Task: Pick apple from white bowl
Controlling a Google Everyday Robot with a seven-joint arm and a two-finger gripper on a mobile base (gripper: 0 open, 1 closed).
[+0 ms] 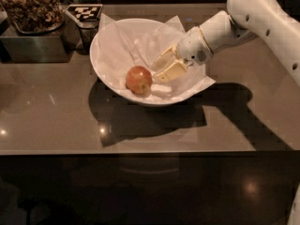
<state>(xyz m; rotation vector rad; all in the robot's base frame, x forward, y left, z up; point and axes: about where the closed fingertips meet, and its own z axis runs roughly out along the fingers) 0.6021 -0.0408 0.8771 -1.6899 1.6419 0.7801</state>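
The apple [139, 79], reddish-orange and glossy, lies in the white bowl [101, 55] on crinkled white paper [117, 41]. The bowl stands on a brown counter. My gripper [158, 71] reaches into the bowl from the right on a white arm [262, 18]. Its cream fingers [169, 71] are open and point left at the apple. The tips are just right of the apple and hold nothing.
A metal container [33, 41] heaped with brown dried pieces stands at the back left. A black-and-white tag [85, 11] sits behind the bowl. The counter's front edge [140, 151] runs across the lower middle.
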